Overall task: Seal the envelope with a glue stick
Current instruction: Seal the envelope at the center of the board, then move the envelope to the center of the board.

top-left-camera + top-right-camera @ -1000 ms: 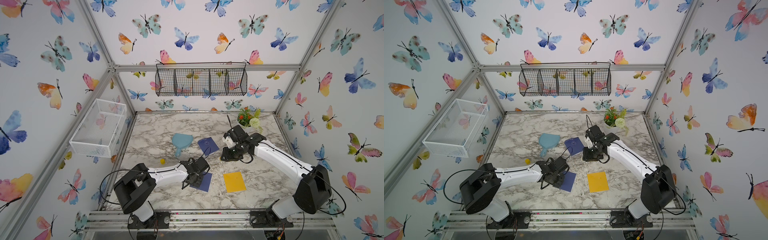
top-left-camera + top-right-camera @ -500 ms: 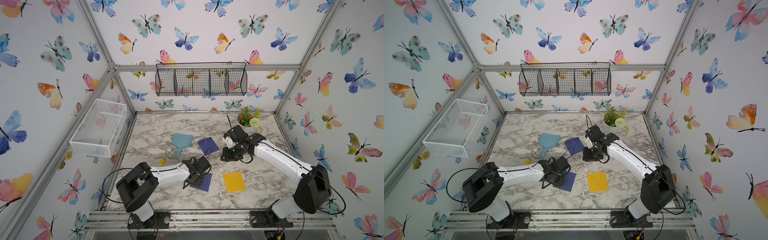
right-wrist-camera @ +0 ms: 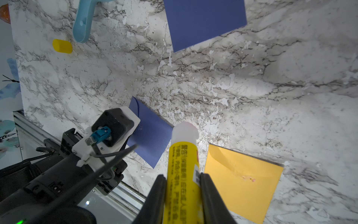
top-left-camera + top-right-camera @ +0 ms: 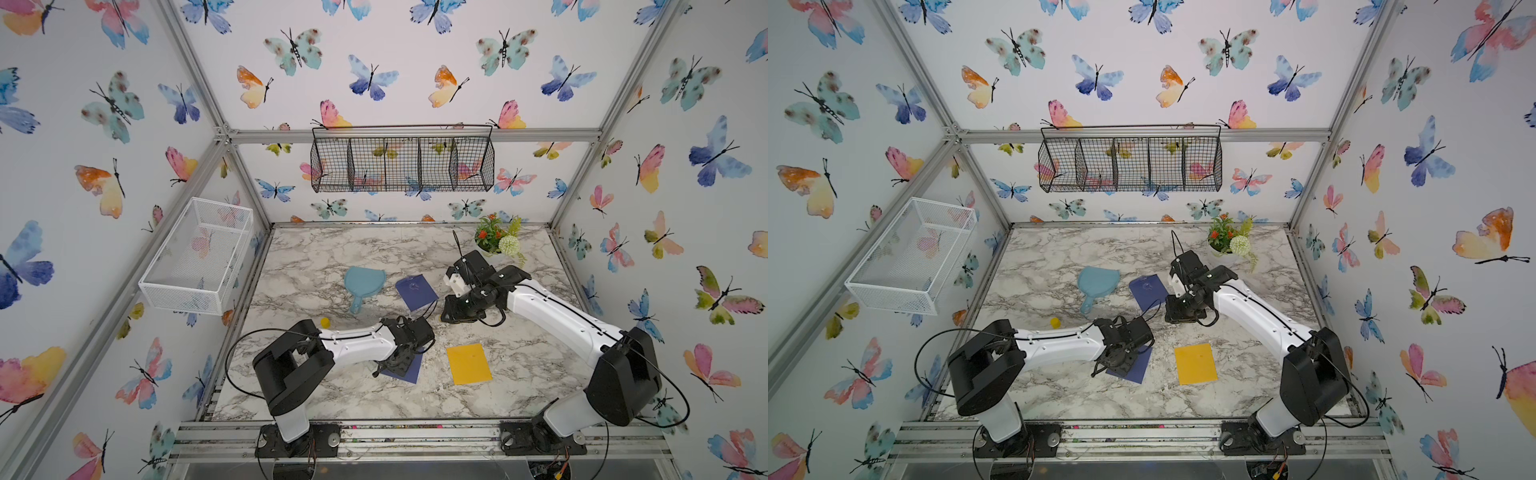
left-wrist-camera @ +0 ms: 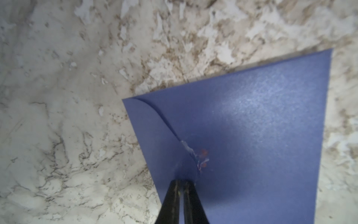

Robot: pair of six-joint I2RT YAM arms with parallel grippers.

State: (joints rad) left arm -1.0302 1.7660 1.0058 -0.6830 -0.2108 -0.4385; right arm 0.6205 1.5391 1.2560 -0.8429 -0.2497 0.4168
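A navy blue envelope [image 5: 242,135] lies flap-up on the marble table near the front, seen in both top views [image 4: 409,370] [image 4: 1138,368]. My left gripper [image 5: 179,182] is shut, and its tips rest on the tip of the rounded flap, beside small glue smears. My right gripper [image 3: 183,180] is shut on the yellow glue stick [image 3: 183,164]. The stick's white uncapped end points down towards the table between the navy envelope [image 3: 153,139] and a yellow envelope [image 3: 242,180]. In a top view the right gripper [image 4: 451,316] hangs above mid-table, to the right of the left one.
A second navy envelope [image 4: 415,293] and a light blue dustpan lie mid-table. The yellow envelope [image 4: 468,363] lies front right. A small yellow cap [image 4: 325,322] sits behind the left arm. A potted plant [image 4: 496,239] stands at the back right. Wire baskets [image 4: 401,160] hang on the walls.
The left arm's elbow has edged slightly to the right. Its gripper stays on the navy envelope. The right arm holds still with the glue stick.
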